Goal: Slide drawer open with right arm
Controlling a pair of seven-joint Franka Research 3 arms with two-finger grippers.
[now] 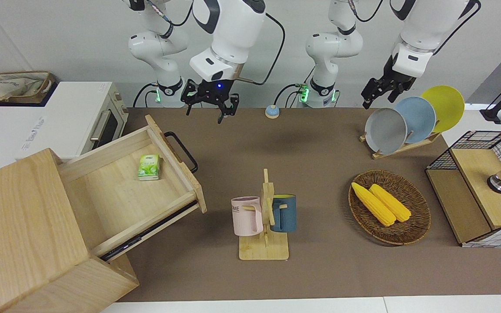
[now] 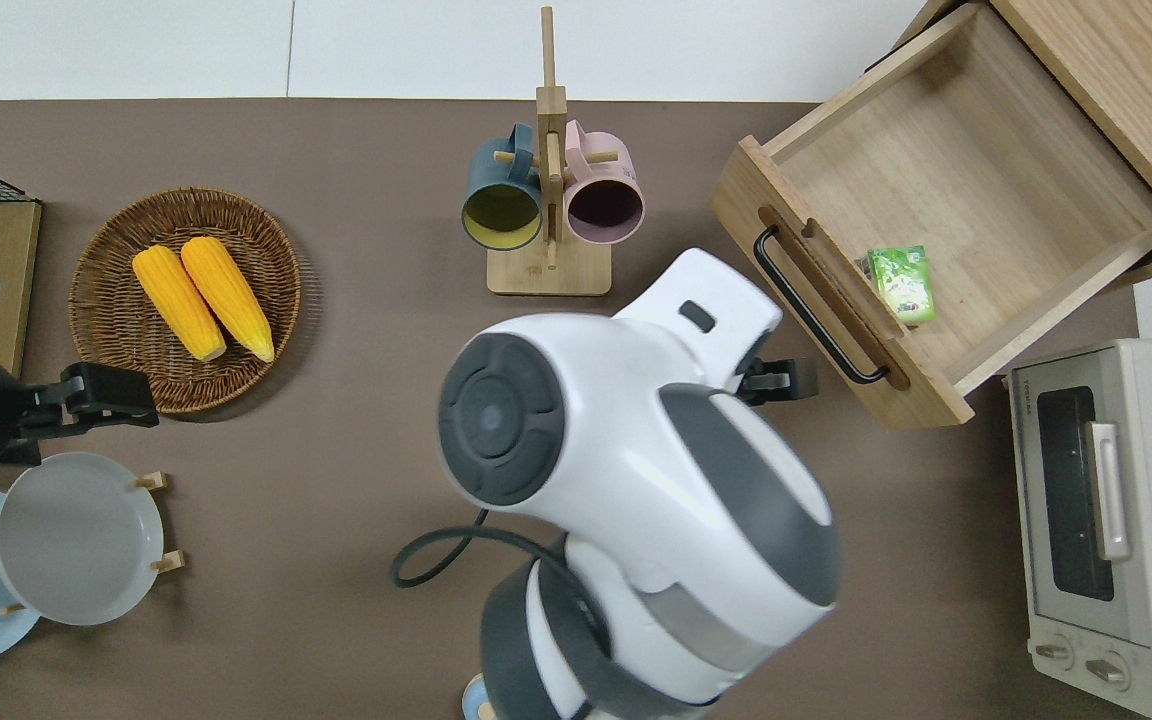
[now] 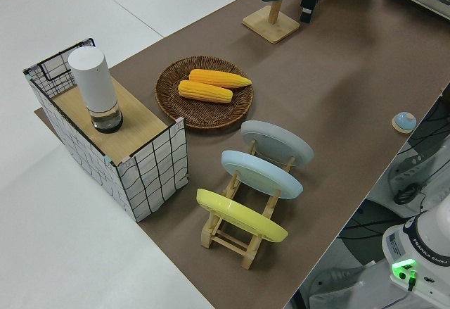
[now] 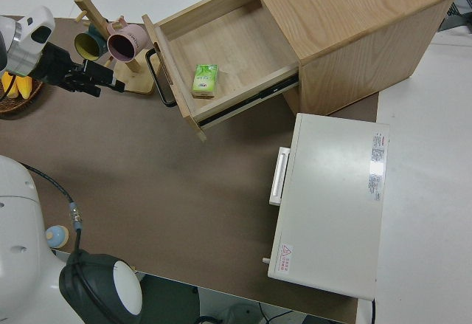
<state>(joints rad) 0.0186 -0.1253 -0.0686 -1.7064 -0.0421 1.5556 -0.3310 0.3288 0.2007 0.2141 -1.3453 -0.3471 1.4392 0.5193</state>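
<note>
Drawer [image 1: 146, 182] stands pulled out (green packet [image 1: 148, 167] inside), right gripper [image 1: 209, 104] raised, fingers spread, left arm parked.

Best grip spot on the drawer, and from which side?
Grip the black bar handle on the drawer front panel, mid-span. It stands off the panel, so fingers fit around it. Come from the open table in front of the panel, probably with the right pincer.

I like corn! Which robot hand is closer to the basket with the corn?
The left gripper, raised well clear of the corn basket. The right gripper is up in the air toward the drawer's end of the table.
</note>
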